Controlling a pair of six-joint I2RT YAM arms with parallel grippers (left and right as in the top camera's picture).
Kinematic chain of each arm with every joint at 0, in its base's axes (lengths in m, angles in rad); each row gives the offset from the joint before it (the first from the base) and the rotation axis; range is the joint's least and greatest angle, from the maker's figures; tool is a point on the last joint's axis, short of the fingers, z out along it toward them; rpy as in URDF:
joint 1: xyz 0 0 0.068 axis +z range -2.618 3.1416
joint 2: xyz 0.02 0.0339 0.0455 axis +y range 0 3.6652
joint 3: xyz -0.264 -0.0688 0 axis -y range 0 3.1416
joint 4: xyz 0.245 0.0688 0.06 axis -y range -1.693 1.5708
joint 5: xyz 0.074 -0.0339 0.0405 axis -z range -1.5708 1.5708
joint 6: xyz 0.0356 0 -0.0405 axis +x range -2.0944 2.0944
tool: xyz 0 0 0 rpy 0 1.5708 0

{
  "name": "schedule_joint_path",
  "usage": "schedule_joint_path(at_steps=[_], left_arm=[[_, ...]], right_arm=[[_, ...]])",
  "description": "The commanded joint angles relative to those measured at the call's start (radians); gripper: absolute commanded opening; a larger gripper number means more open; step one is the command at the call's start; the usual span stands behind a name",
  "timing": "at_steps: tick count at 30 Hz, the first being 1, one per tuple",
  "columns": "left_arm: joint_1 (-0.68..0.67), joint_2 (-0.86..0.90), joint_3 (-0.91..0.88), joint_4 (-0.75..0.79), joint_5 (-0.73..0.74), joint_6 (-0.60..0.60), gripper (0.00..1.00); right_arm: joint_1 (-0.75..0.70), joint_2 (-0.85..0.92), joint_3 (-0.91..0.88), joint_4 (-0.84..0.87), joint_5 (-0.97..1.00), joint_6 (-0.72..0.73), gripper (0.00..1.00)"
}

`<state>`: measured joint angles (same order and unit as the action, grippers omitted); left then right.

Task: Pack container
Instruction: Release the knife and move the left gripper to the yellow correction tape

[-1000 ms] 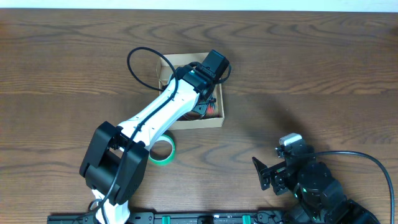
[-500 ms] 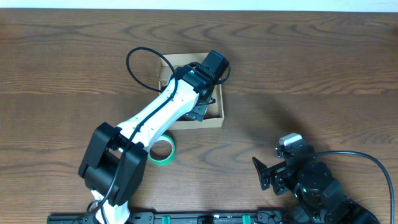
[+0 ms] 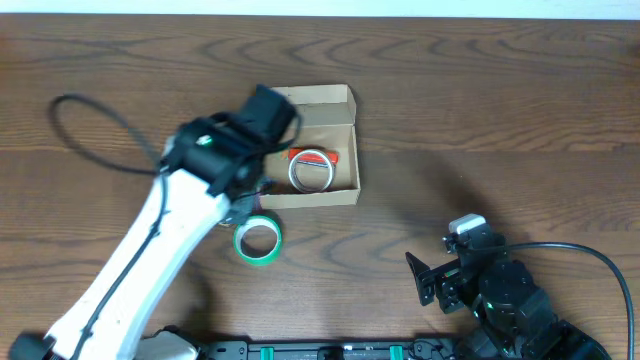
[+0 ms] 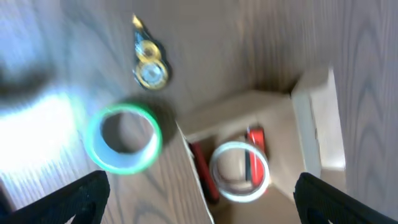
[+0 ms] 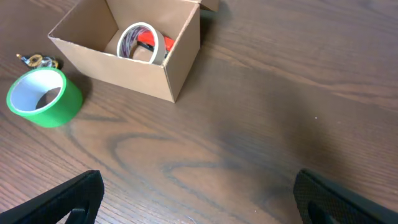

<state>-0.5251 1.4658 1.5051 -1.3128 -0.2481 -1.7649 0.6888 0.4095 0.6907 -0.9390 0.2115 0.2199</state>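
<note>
White tape roll (image 3: 312, 172) now lies in the container (image 3: 345, 98) (green roll (image 3: 258, 240) outstanding), the left gripper (image 4: 200, 190) having withdrawn, jaws apart, empty

Bright even light, left wrist view blurred

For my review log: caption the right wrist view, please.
Open cardboard box holding a white tape roll and red item, green tape roll beside it on wood table.
</note>
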Motion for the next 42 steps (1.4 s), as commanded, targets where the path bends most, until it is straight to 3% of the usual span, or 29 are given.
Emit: schedule_joint_path(at_steps=[1, 8, 15, 19, 27, 42], left_arm=[[0.05, -0.071, -0.111, -0.014, -0.039, -0.055, 0.96], [0.066, -0.13, -0.403, 0.083, 0.036, -0.312, 0.96], [0.158, -0.072, -0.545, 0.241, 0.154, -0.318, 0.96], [0.232, -0.018, -0.55, 0.267, 0.22, -0.277, 0.96], [0.335, 0.11, -0.549, 0.433, 0.307, -0.041, 0.95], [0.358, 0.23, -0.549, 0.528, 0.328, 0.037, 0.97]], right_arm=[[0.006, -0.006, 0.0, 0.0, 0.009, 0.011, 0.99], [0.006, -0.006, 0.0, 0.0, 0.009, 0.011, 0.99], [0.006, -0.006, 0.0, 0.0, 0.009, 0.011, 0.99], [0.006, -0.006, 0.0, 0.0, 0.009, 0.011, 0.99], [0.006, -0.006, 0.0, 0.0, 0.009, 0.011, 0.99], [0.006, -0.006, 0.0, 0.0, 0.009, 0.011, 0.99]])
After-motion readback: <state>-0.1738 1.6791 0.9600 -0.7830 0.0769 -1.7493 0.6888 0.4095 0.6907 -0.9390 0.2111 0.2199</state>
